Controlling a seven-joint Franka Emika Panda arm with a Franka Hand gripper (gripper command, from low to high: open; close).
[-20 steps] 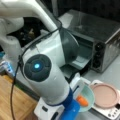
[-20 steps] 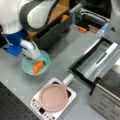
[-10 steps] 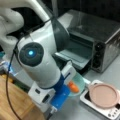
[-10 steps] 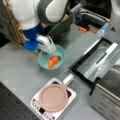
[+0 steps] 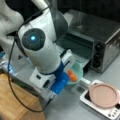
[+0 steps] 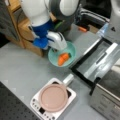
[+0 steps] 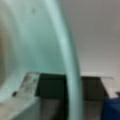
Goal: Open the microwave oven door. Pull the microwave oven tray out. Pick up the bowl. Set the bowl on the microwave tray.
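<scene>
In a front view, your gripper (image 5: pixel 71 72) sits at the left rim of the bowl (image 5: pixel 77 71), low in the middle of the scene. The teal bowl holds an orange carrot piece (image 5: pixel 72 75). Behind it the microwave oven door (image 5: pixel 75 46) lies folded down, open, in front of the silver oven (image 5: pixel 100 37) at the right. The pale tray (image 5: pixel 80 58) shows as a thin strip at the door's near edge. A pink disc (image 5: pixel 103 95) on a white appliance (image 5: pixel 96 106) sits at the near right.

In a front view from the opposite side, the gripper (image 6: pixel 58 46) comes in from the upper left and meets the bowl (image 6: pixel 66 53) at its left rim. The carrot piece (image 6: pixel 62 58) lies inside. The bowl is just left of the open door (image 6: pixel 96 60), whose dark frame reaches toward it. The grey tray (image 6: pixel 105 61) lies across the door, pulled out. The pink disc (image 6: pixel 53 97) sits near, below the bowl and apart from it.

In the wrist view, the bowl (image 7: pixel 40 45) fills the left half, its rim running top to bottom. A metal finger (image 7: pixel 25 85) presses against the inner wall, so the fingers are clamped on the rim. The grey table (image 7: pixel 97 35) lies beyond.
</scene>
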